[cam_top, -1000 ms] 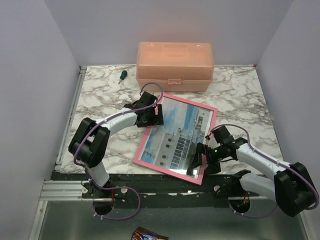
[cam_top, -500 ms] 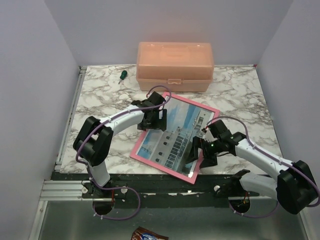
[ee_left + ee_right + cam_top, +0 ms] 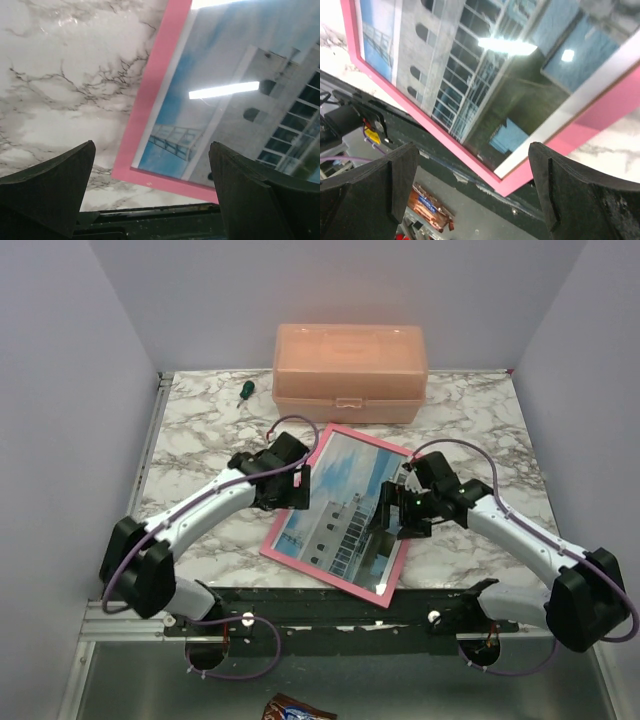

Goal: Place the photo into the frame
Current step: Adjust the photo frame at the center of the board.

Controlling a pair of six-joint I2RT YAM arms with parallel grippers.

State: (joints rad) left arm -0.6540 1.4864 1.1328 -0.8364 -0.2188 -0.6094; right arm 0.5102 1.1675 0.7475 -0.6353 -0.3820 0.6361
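Note:
The pink frame [image 3: 375, 437] lies flat and slanted on the marble table, with the photo [image 3: 345, 465] of a white building against blue sky showing inside it behind glossy glass. My left gripper [image 3: 292, 492] hovers open over the frame's left edge. The left wrist view shows its gripper [image 3: 151, 146] above the pink frame [image 3: 150, 95] and photo [image 3: 220, 65], with nothing between the fingers. My right gripper [image 3: 388, 520] is open over the photo's right half. In the right wrist view its gripper [image 3: 473, 147] spans the frame's [image 3: 615, 105] near corner and the photo [image 3: 470, 65], holding nothing.
A peach plastic box [image 3: 350, 372] stands at the back of the table, with a green-handled screwdriver [image 3: 243, 391] to its left. The black rail [image 3: 330, 605] at the table's near edge lies just under the frame's lowest corner. A snack wrapper [image 3: 295, 708] lies on the floor below.
The frame slid a little left and towards the rail's left. My left gripper moved a little left, still by the frame's left edge. My right gripper moved up and inward over the photo.

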